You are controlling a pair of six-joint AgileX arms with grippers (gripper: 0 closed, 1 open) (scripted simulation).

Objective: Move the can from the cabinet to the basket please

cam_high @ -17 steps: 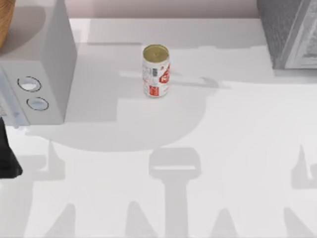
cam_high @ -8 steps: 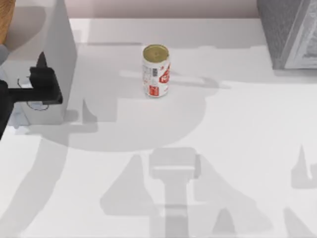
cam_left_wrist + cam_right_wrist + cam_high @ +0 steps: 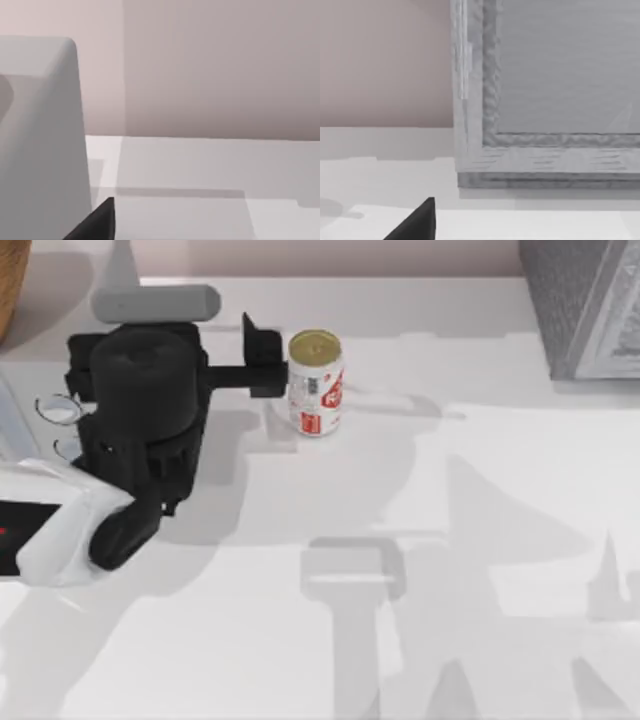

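Observation:
The can (image 3: 316,383), white with red marks and a gold top, stands upright on the table between the two boxes. My left gripper (image 3: 268,364) is open just left of the can, at about its top height, its dark fingers (image 3: 262,338) close to the can's side. The cabinet (image 3: 582,302) is at the far right corner, apart from the can; its framed front panel (image 3: 555,75) faces the right wrist camera. The basket (image 3: 8,288) shows as a curved tan edge at the far left corner. One dark fingertip (image 3: 420,222) of my right gripper appears in the right wrist view.
A pale grey box (image 3: 40,140) with round dials (image 3: 55,410) stands at the left, largely covered by my left arm (image 3: 140,410). White table (image 3: 480,540) stretches in front of and to the right of the can, crossed by shadows.
My left arm has swept in from the left edge toward the back and right, bringing its gripper beside the can. The can has not moved.

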